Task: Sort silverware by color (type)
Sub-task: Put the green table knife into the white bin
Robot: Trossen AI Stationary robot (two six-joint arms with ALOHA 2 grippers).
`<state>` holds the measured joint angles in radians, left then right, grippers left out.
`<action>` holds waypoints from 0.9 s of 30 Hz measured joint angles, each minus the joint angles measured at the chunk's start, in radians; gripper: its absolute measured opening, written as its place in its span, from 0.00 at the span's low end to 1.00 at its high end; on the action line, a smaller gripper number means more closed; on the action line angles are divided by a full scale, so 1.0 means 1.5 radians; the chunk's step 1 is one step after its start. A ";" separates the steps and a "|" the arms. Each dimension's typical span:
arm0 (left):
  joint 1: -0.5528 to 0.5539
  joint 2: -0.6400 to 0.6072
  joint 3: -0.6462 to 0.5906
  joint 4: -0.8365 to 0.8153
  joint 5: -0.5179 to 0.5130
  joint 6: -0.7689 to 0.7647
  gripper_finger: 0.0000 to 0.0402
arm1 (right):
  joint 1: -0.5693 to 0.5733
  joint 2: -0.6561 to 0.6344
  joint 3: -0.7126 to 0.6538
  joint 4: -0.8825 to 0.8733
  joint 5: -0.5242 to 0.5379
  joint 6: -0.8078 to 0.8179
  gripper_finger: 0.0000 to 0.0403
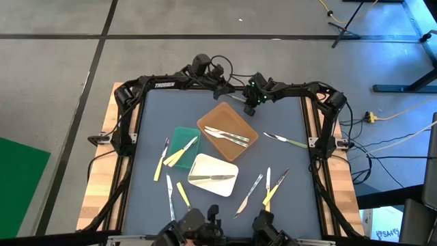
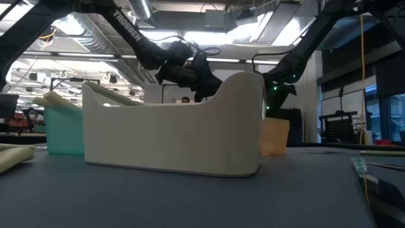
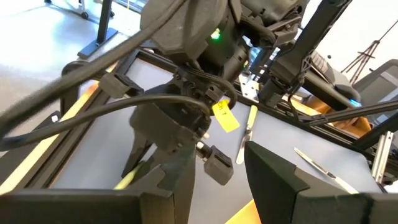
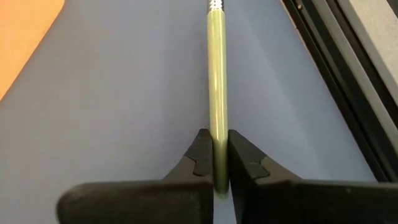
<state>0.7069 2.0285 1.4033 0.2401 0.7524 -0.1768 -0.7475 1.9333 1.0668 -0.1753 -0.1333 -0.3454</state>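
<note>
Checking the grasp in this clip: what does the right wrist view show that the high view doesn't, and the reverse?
Right wrist view only: the right gripper shut on a pale green handle, seen close up. High view only: the green tray, the white tray and loose silverware scattered around them. Both: the brown tray and the grey-blue table.
</note>
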 joint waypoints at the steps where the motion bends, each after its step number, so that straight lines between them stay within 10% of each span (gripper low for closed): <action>1: 0.002 0.000 0.000 0.000 0.004 0.000 0.33 | 0.000 -0.002 0.000 0.000 -0.004 0.000 0.02; 19: 0.028 -0.115 0.000 -0.148 0.022 0.085 0.33 | 0.000 -0.037 0.001 -0.006 -0.055 0.000 0.01; 27: 0.029 -0.236 0.000 -0.376 -0.081 0.234 0.33 | 0.001 -0.038 0.090 -0.074 -0.061 0.000 0.01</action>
<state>0.7498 1.6745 1.4033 -0.3237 0.6303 0.1747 -0.7467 1.8763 1.2019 -0.2856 -0.2248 -0.3454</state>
